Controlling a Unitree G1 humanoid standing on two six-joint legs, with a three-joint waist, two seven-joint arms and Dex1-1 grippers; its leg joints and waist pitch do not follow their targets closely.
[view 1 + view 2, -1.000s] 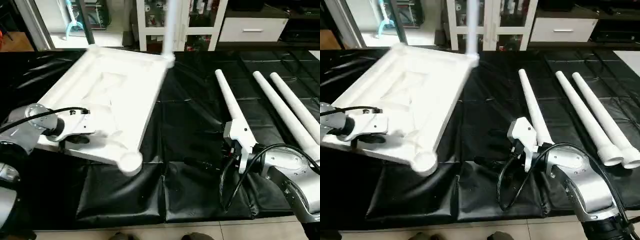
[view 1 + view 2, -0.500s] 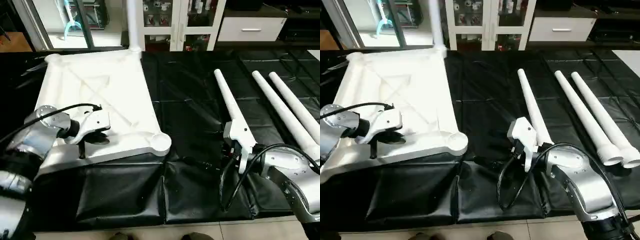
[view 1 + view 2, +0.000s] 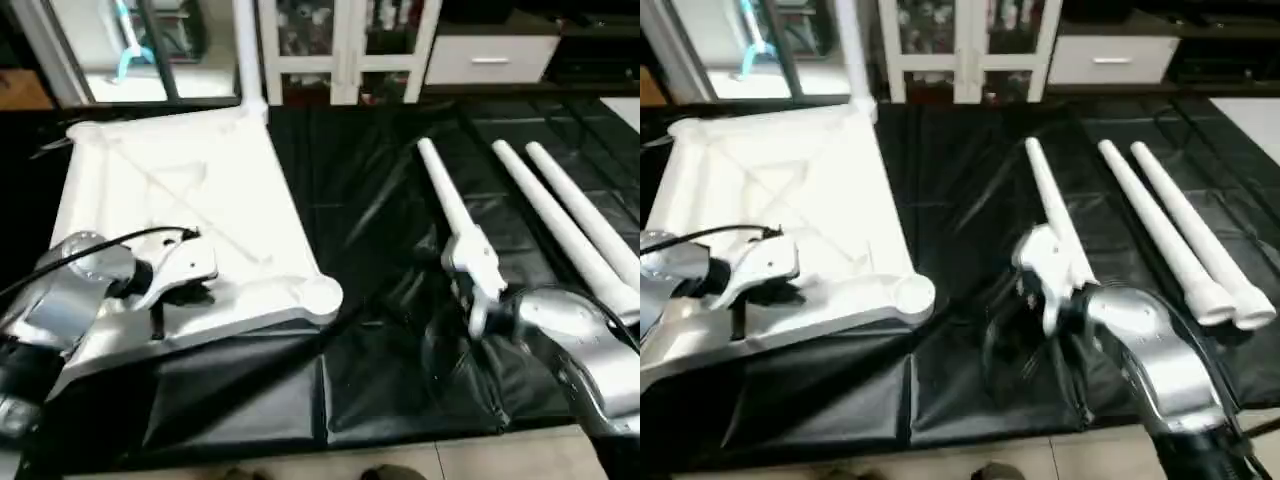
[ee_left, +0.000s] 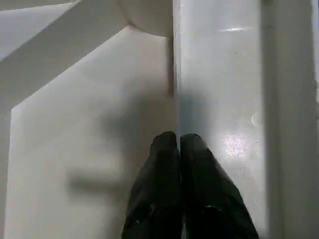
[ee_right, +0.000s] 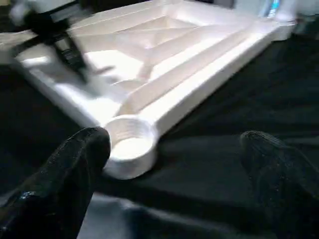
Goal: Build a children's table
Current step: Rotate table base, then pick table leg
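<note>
Left eye view: you see the table top point(image 3: 180, 215) lying ribbed underside up at about 10 o'clock on the black-covered surface point(image 3: 370, 220), with one leg point(image 3: 247, 50) already standing in its far corner socket at 12 o'clock. Your left gripper point(image 4: 178, 142) is closed, its fingertips together and resting against the near rib of the top; whether it pinches anything you cannot tell. Your right gripper point(image 5: 174, 149) is spread wide and holds nothing, close to the nearest loose leg. Three loose legs remain at 2 o'clock: the nearest leg point(image 3: 445, 200) just beside your right wrist, the middle leg point(image 3: 545, 215) and the outer leg point(image 3: 585, 215) side by side farther right. Judged from this, one leg of four is fitted; three insertions and turning the table upright remain.
</note>
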